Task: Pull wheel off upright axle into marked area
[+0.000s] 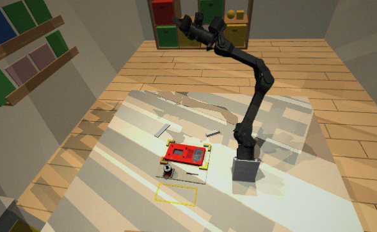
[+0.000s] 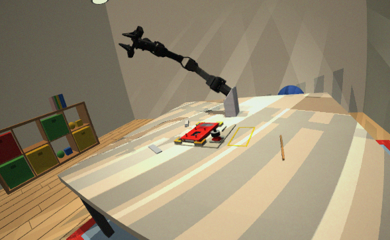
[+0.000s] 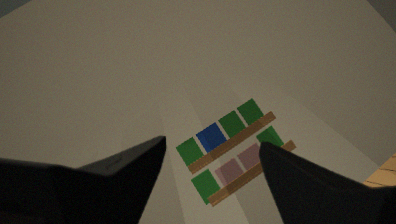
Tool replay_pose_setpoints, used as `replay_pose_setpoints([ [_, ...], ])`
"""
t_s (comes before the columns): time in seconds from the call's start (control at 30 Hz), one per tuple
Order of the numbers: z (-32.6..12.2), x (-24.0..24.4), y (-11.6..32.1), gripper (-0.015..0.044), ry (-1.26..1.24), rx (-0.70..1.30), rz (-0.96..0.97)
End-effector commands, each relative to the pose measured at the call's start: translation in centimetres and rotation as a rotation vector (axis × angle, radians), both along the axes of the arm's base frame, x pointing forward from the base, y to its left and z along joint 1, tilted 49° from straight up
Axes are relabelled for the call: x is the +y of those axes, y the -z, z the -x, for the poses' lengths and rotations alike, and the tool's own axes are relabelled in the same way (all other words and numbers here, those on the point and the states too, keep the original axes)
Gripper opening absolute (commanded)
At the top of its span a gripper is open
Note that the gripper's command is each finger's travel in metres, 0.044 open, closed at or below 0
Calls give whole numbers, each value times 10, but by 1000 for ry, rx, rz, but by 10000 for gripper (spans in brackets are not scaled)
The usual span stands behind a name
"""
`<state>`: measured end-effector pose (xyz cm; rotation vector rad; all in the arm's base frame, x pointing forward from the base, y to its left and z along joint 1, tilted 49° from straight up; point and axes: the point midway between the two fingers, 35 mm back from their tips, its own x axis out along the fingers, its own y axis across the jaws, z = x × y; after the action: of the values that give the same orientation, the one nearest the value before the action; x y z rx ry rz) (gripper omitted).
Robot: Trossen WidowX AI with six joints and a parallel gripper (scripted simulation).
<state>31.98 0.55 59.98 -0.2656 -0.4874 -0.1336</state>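
The wheel (image 1: 167,170) (image 2: 215,133), small and dark with a lighter hub in the top view, sits on a small stand with red on it, beside the red plate. The axle is mostly hidden by the wheel. The marked area (image 1: 196,197) (image 2: 237,146) is a thin yellow rectangle outline on the table, in front of the stand in the top view, with nothing inside it. My gripper (image 2: 121,39) (image 3: 212,145) is open and empty, raised high above the table and far from the wheel. Its wrist view shows neither wheel nor marked area.
A red plate (image 1: 182,159) (image 2: 200,127) lies between yellow corner brackets next to the wheel's stand. A thin dark piece (image 1: 192,174) lies near it. Two grey bars (image 1: 162,130) (image 1: 212,132) lie behind the plate. An orange stick (image 2: 282,148) lies farther off on the table.
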Motion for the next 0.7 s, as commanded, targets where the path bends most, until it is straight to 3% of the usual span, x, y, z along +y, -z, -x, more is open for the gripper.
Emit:
replay_pose_setpoints([
  [0.0, -39, 0, 40, 300, 11, 141, -42],
  [0.33, -105, 0, 137, 300, 61, 455, -141],
  [0.67, -145, -2, 247, 300, 162, 771, -217],
])
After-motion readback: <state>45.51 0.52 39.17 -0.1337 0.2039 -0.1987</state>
